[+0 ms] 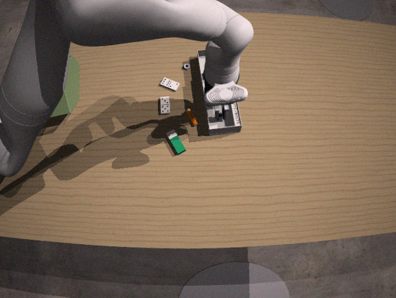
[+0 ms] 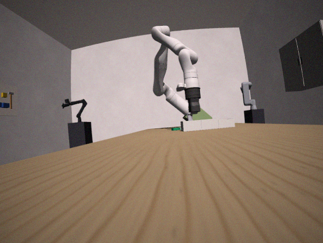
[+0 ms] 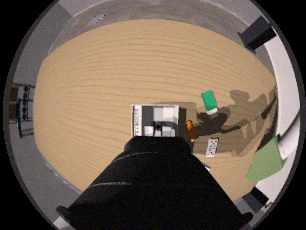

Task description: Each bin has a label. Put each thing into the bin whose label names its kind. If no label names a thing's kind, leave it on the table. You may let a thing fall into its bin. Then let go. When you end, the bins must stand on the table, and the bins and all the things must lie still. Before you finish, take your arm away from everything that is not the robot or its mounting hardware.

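Observation:
A row of pale grey bins (image 1: 223, 130) (image 2: 208, 124) (image 3: 136, 120) stands mid-table. My gripper (image 1: 222, 114) (image 2: 190, 116) reaches down into the front compartment. Its fingers (image 1: 226, 111) stand narrow, with a small white piece between them; I cannot tell its kind. Left of the bins lie two white dominoes (image 1: 169, 83) (image 1: 165, 105), a small grey nut (image 1: 186, 66), an orange stick (image 1: 192, 117) (image 3: 189, 124) against the bin wall, and a green and white block (image 1: 176, 142) (image 2: 175, 129) (image 3: 209, 101). The wrist view shows one domino (image 3: 213, 144); the fingertips show there just past the arm's dark body.
A green wedge (image 1: 71, 87) (image 2: 203, 114) (image 3: 266, 162) stands at the table's far left by the arm's base. The arm hides the back bin compartments from above. The front bin's label can be partly read: "…S/BOLTS".

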Tool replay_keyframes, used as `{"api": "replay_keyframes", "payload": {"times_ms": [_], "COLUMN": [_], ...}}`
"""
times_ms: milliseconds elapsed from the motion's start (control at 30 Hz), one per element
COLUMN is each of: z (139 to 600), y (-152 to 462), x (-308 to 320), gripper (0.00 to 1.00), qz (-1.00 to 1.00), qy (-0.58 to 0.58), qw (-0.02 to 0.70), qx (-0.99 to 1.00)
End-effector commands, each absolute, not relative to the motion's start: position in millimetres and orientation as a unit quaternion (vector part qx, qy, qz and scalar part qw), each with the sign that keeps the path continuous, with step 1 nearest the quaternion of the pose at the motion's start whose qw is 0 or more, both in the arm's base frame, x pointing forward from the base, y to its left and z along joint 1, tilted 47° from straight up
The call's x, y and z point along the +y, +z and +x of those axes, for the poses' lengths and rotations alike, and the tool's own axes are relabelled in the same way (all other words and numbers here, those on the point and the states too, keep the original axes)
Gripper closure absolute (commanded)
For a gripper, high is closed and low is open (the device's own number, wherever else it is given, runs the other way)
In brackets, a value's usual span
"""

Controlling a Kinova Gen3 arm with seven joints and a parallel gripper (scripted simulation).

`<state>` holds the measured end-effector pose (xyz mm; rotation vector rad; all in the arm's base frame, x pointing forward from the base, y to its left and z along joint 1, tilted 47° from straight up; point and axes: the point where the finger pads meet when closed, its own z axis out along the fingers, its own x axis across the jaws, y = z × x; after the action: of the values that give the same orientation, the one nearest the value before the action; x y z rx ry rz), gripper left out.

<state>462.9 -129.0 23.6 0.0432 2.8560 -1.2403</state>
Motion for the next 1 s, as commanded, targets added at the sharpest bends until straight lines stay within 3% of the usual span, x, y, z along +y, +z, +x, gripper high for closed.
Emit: {"api": "replay_keyframes", "payload": {"times_ms": [0,400,433,967], "z": [461.3,461.6,461.6,461.6], "y": [22.7,22.6,22.6,22.6], "x": [-131.1,-131.0,-131.0,-131.0], "gripper": [0.66,0.66,0.36,0.36], "qz": [0.014,0.014,0.014,0.014], "qy": [-0.399,-0.399,-0.399,-0.399], "qw": [0.012,0.012,0.012,0.012], "qx": [0.917,0.917,0.917,0.917]}}
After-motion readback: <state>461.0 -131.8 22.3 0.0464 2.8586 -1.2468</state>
